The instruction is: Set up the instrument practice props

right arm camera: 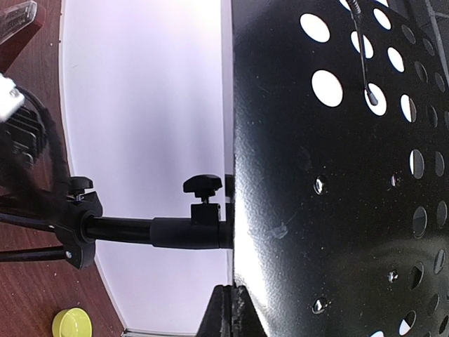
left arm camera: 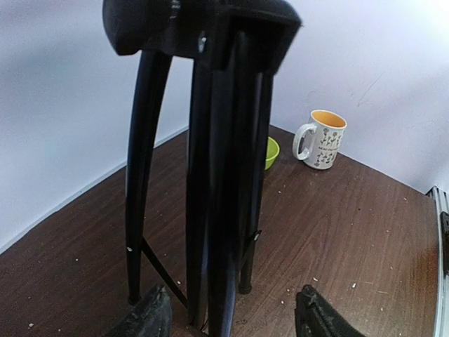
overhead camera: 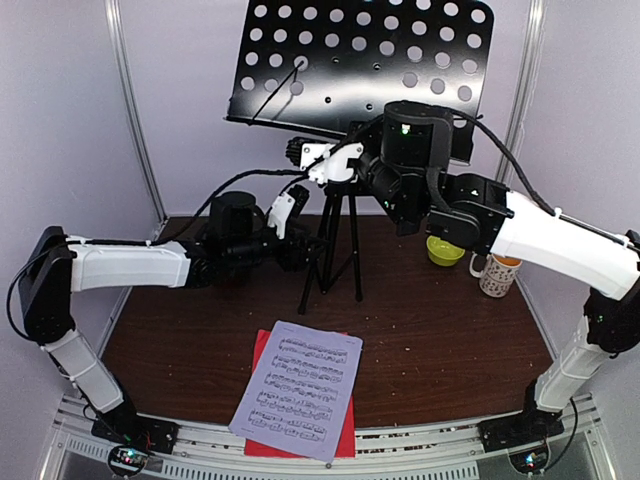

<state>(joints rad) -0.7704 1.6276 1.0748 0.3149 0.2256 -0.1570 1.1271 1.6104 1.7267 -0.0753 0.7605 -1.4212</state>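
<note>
Legs of stand (overhead camera: 338,240) straddled by spread left gripper (left arm camera: 235,317); right gripper (right arm camera: 228,314), fingers pressed together, at desk (right arm camera: 316,175) edge. Toppling could be caused by uneven push.

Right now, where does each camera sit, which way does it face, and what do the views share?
Top: above and behind the bases, looking down at the table, stand and sheets; left arm and right arm show.
Left wrist: low by the stand's legs, facing across to the mug and bowl; left gripper open at the bottom edge.
Right wrist: high, rolled sideways, facing the desk; right gripper shut at the bottom edge.
Shared: stand and bowl in all three; mug in top and left wrist.
</note>
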